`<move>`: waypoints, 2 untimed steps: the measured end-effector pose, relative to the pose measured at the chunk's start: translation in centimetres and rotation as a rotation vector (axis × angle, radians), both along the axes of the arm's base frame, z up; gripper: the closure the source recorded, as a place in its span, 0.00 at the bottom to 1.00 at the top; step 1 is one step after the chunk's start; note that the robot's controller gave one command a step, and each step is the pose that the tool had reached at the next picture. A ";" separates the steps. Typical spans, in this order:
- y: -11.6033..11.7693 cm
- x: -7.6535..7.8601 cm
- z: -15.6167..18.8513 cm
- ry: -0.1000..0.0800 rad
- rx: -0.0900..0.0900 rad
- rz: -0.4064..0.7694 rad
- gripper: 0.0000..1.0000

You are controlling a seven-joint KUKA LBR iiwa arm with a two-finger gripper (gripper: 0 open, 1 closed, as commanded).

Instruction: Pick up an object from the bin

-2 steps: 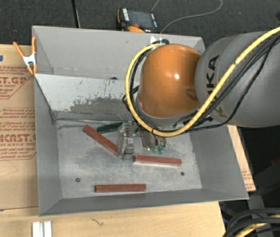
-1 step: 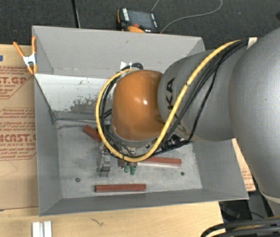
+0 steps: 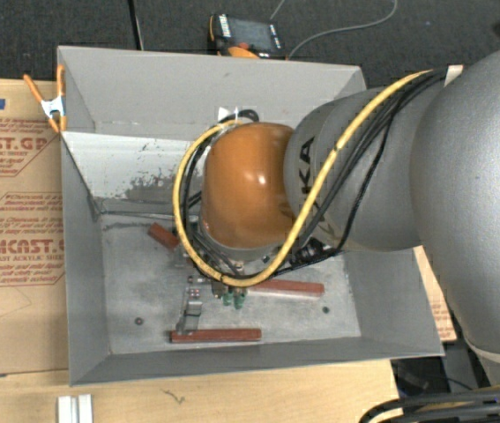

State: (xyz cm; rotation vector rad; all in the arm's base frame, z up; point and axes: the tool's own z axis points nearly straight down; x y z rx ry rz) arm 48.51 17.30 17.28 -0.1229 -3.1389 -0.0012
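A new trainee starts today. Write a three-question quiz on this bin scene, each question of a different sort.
1. True or false: a long reddish-brown stick lies on the bin floor near the view's lower edge.
2. The wrist cover is: A blue, B orange, C green.
3. Fill in: the arm reaches in from the view's ____.
Key: 1 true; 2 B; 3 right.

My arm reaches into the bin from the right, and my wrist hangs over the middle of its floor. Under the wrist, my gripper is just above the left end of a long bar, which lies crosswise near the bin's lower wall. A second bar lies to the right, behind the first. A short block lies to the left, further back.
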 end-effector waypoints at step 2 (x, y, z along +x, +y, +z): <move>-3.5 -0.2 -10.3 0.000 0.000 0.082 1.00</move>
